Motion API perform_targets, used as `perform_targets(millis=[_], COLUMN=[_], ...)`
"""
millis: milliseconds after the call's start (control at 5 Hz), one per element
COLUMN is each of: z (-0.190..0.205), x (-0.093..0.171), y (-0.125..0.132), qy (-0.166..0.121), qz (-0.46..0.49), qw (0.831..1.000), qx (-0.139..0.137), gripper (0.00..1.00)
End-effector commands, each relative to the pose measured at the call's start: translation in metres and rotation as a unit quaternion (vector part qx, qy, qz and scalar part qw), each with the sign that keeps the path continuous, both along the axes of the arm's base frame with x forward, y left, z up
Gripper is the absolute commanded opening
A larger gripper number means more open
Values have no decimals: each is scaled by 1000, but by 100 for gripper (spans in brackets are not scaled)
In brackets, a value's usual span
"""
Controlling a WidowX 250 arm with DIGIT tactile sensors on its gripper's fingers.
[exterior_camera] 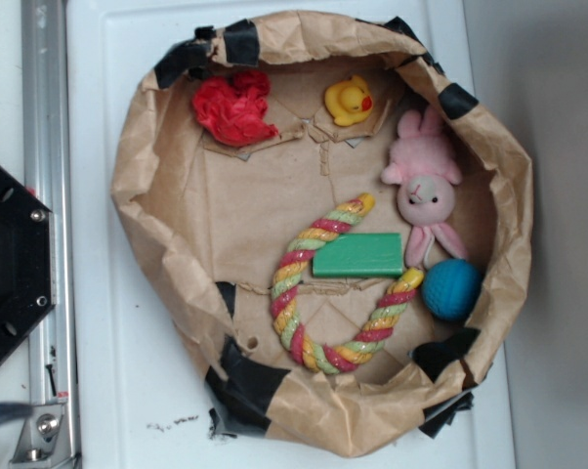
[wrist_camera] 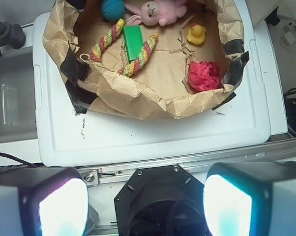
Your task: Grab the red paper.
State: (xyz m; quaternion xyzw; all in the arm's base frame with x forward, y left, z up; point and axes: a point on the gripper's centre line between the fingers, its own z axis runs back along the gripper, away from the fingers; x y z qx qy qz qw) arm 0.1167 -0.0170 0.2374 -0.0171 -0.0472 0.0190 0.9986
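- The red paper (exterior_camera: 233, 107) sits at the upper left inside the brown paper basin (exterior_camera: 147, 166).
- Just right of it, apart, a yellow duck (exterior_camera: 349, 100).
- Farther right, a pink bunny (exterior_camera: 426, 186).
- In the wrist view, the gripper (wrist_camera: 145, 204) spreads wide, empty, well short of the basin.

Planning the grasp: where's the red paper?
Exterior view: the red paper lies upper left inside the brown paper basket, beside the yellow duck.
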Motion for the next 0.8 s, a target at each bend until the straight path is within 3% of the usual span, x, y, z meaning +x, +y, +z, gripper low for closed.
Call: perform_targets(millis=[0,200,400,600], z=[0,-18,-32,-55], x=[0,35,73,108], y=[0,29,35,37], qy=[0,58,103,115], qz=[0,66,50,7], qw=[1000,992,987,986], qx=[0,87,113,124], gripper=[100,100,100,100])
